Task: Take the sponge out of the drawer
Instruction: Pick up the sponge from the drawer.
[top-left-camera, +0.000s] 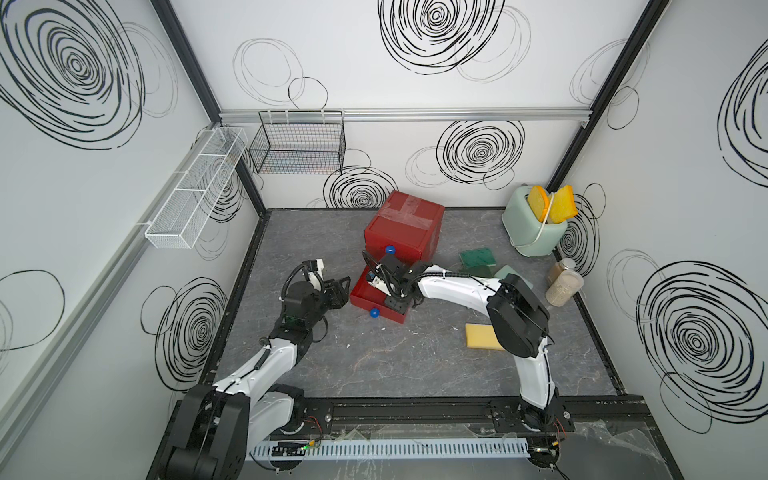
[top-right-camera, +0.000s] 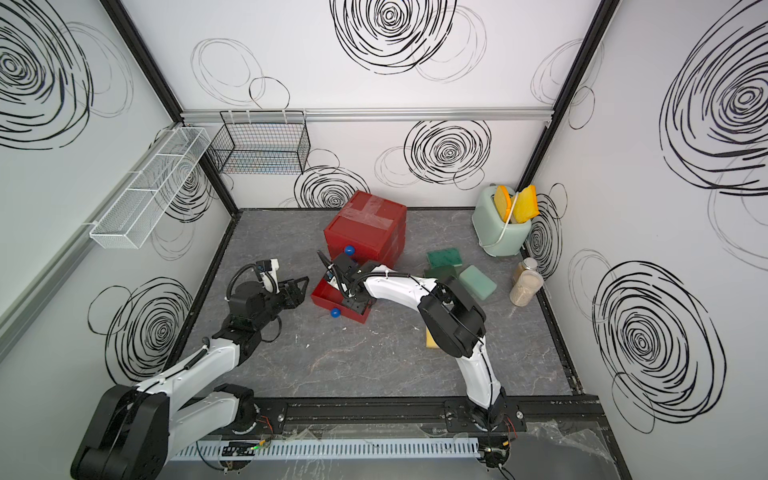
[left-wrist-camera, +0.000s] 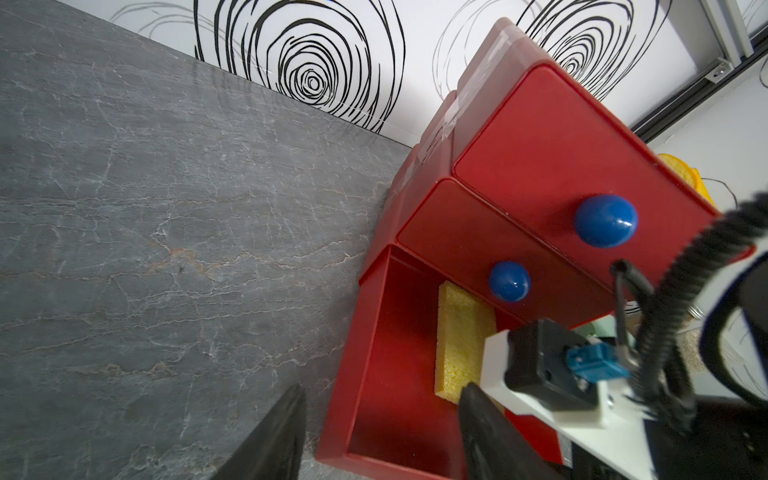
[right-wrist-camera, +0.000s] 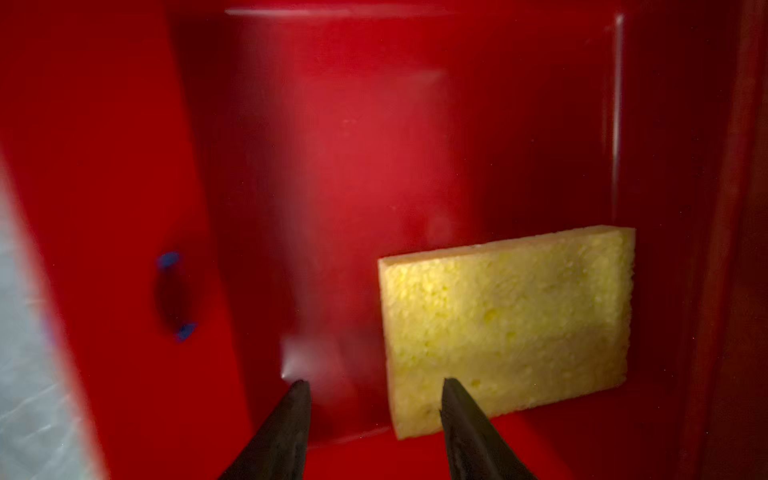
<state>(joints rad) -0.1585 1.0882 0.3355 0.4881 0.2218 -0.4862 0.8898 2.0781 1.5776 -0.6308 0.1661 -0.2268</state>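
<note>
Noted a grey marbled table (top-left-camera: 395, 365) enclosed by white walls (top-left-camera: 415, 166) marked with black swirls. Found a red drawer unit (top-left-camera: 405, 224) toward the back of it, with the bottom drawer (left-wrist-camera: 349, 374) pulled out and the two above shut.

Located the sponge (right-wrist-camera: 507, 324), yellow, lying flat on the floor of that open drawer close to one wall, its inner end tucked beneath the drawer above in the left wrist view.

Found the right gripper (right-wrist-camera: 374, 381) lowered into the drawer, jaws apart, one fingertip over the sponge's near edge and the other over bare red floor. Nothing clamped.

Found the left gripper (left-wrist-camera: 383, 388) just beside the drawer's outer side wall, jaws wide, holding nothing.

Recorded elsewhere on the table: a second yellow sponge (top-left-camera: 480, 336), green sponges (top-left-camera: 478, 257), a toaster (top-left-camera: 532, 224) and jars (top-left-camera: 563, 286).
</note>
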